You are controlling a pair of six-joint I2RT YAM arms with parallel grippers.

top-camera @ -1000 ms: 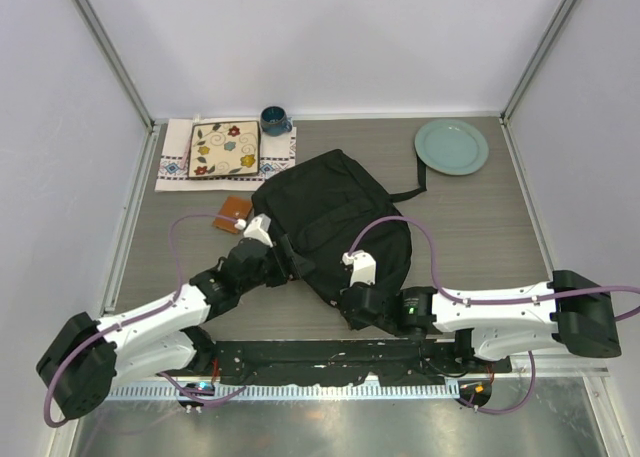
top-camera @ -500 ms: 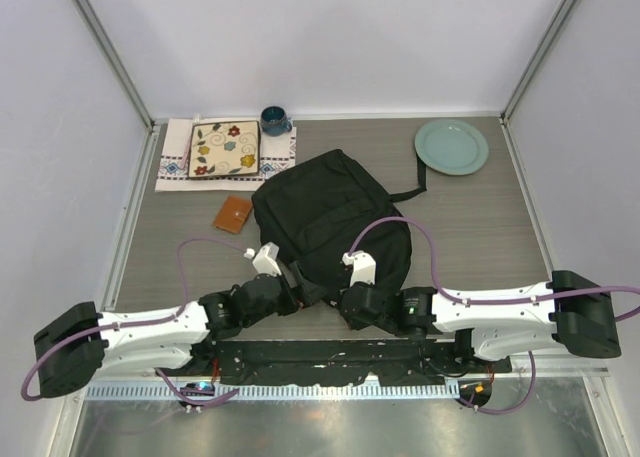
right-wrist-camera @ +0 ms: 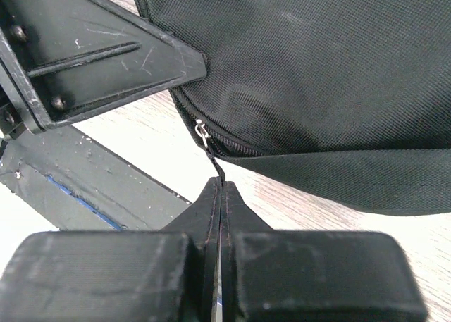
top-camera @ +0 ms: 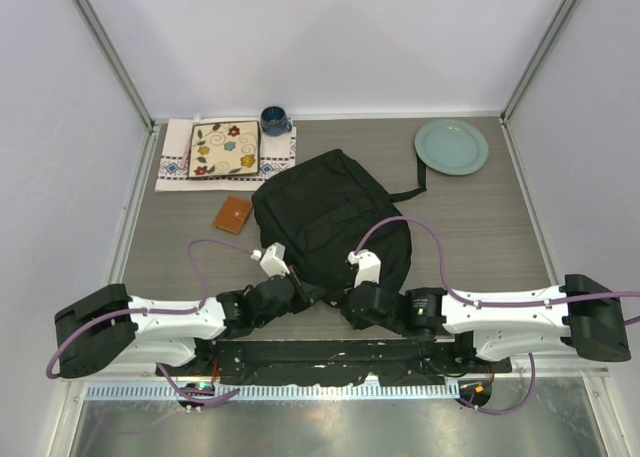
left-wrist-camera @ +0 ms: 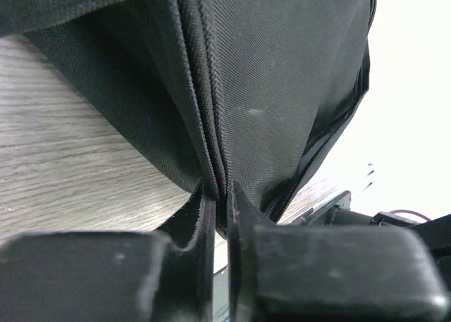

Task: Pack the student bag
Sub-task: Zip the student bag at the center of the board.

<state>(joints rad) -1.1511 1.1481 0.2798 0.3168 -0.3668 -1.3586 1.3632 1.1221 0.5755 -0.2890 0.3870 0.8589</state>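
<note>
The student bag (top-camera: 330,212) is a big black backpack lying flat in the middle of the table. Both grippers sit at its near edge. In the left wrist view my left gripper (left-wrist-camera: 220,199) is shut on a ridge of the bag's seam fabric (left-wrist-camera: 208,125). In the top view the left gripper (top-camera: 305,291) is low against the bag's near left corner. My right gripper (right-wrist-camera: 220,184) is shut on the thin black cord of the zipper pull (right-wrist-camera: 204,133) at the bag's edge (right-wrist-camera: 317,61). In the top view the right gripper (top-camera: 346,297) is just to the right of the left one.
A brown wallet (top-camera: 232,214) lies left of the bag. Behind it a flowered square plate (top-camera: 224,149) rests on a patterned cloth (top-camera: 175,162), with a blue mug (top-camera: 274,120) beside it. A green plate (top-camera: 451,145) sits at the back right. The black base rail (right-wrist-camera: 84,61) runs close under the right gripper.
My left arm swung from the bag's left side down to its near edge, and its jaws closed on the seam. The right gripper kept its grip and barely moved.
</note>
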